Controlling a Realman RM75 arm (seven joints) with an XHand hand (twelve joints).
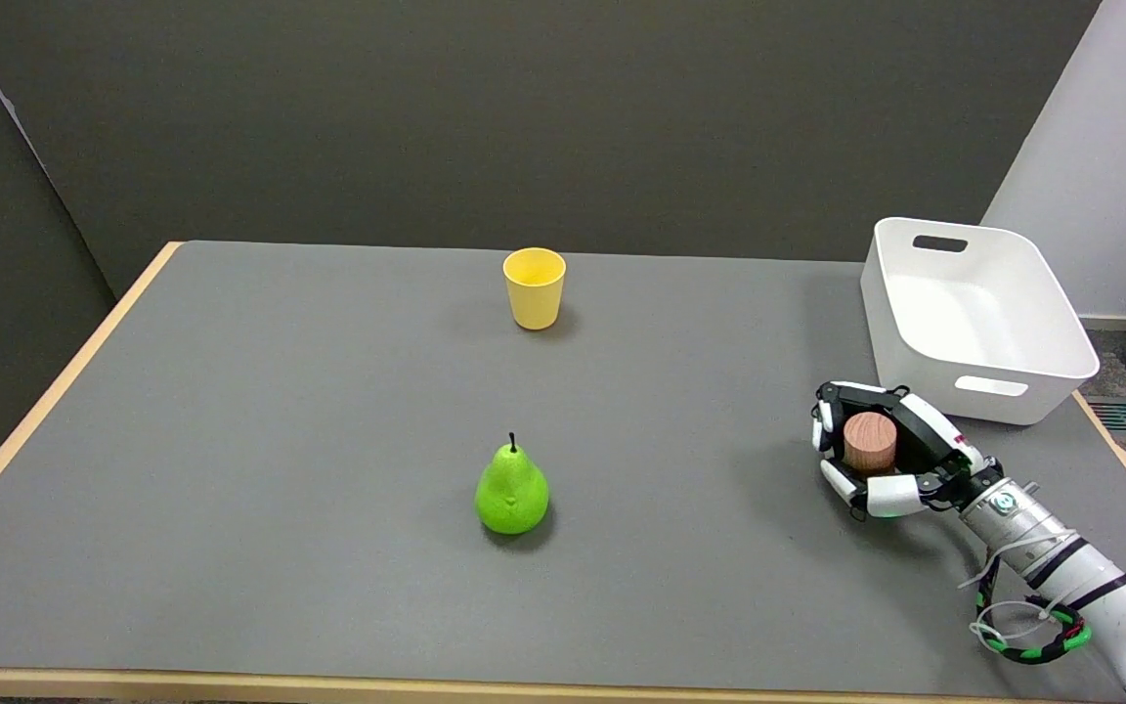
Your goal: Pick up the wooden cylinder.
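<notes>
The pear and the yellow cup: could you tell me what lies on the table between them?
Nothing: in the head view, only bare grey table lies between the pear and the yellow cup.

Wooden cylinder (869, 442): lower part hidden behind fingers (842, 479) of right hand (890, 452); contact with table (328, 391) below it indeterminate. Right arm (1071, 567): cut off at lower right edge.

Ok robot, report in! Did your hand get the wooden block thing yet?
Right hand wrapped around the wooden cylinder, upright, near the white bin. Can't tell if it's off the table. Pear and yellow cup well clear.
</notes>
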